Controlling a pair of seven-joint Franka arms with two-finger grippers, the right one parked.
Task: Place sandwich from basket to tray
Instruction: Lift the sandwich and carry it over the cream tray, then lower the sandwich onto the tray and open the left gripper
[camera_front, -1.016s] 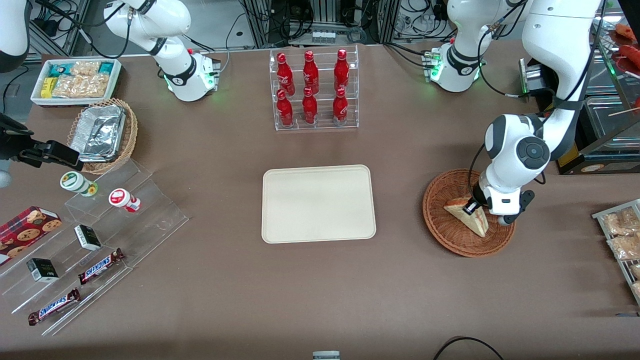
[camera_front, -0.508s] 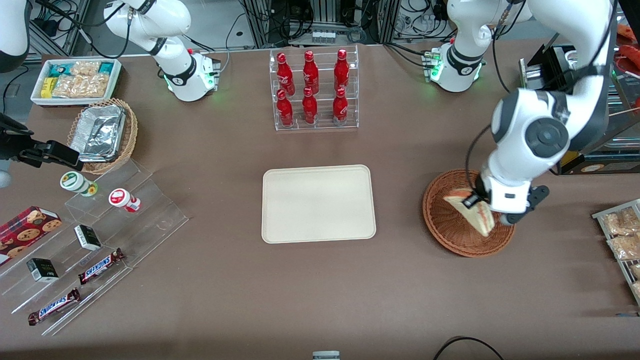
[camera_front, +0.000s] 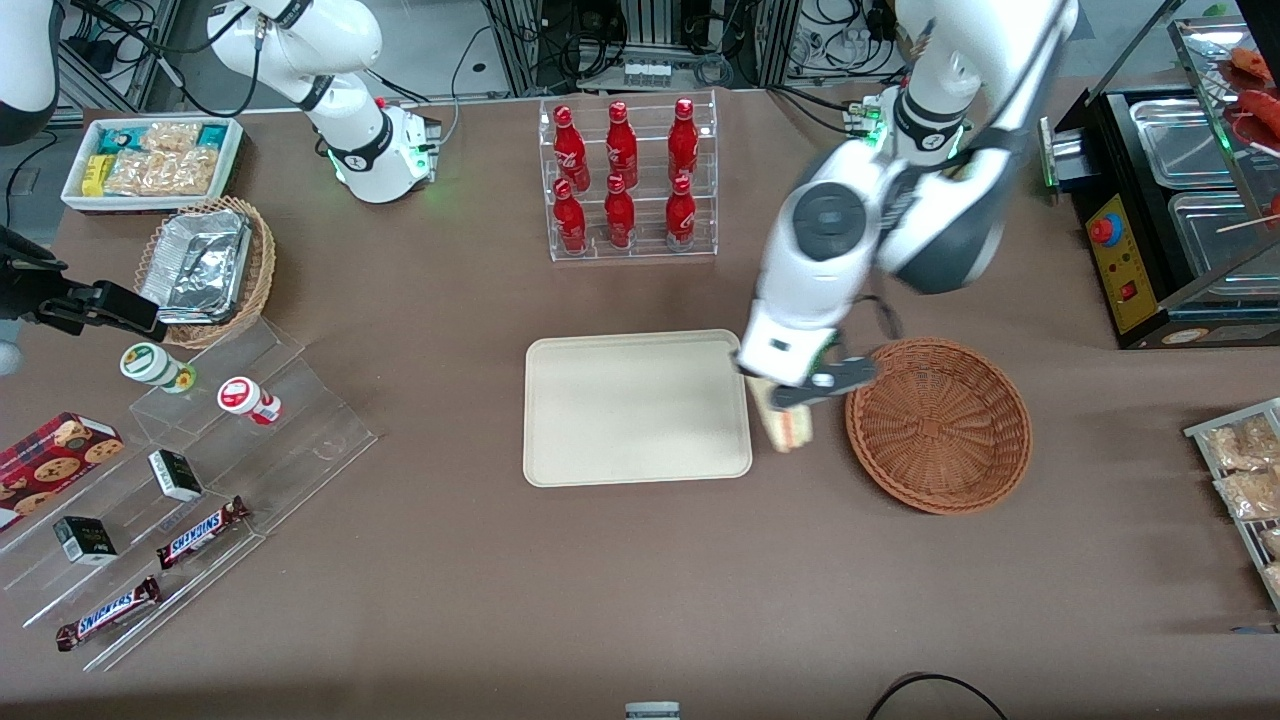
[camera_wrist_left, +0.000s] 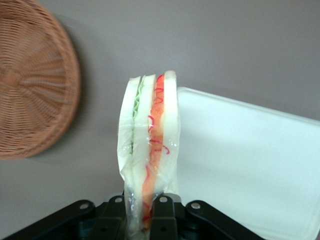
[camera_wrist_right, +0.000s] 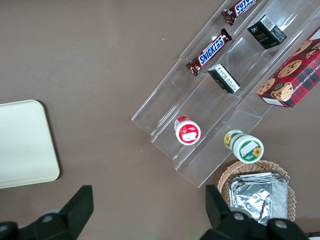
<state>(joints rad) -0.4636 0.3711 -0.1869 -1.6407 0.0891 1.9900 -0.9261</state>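
My gripper (camera_front: 790, 392) pinches the sandwich (camera_front: 786, 428) by one end of its clear wrap, so the wedge hangs clear of the table with its filling edge showing. I hold it raised between the basket (camera_front: 938, 425), which now sits bare, and the tray (camera_front: 637, 407), just beside the tray's rim, ready to cross over it.

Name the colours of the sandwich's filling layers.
Red-orange and green between white bread, clearest in the left wrist view, where the end effector grips the sandwich.
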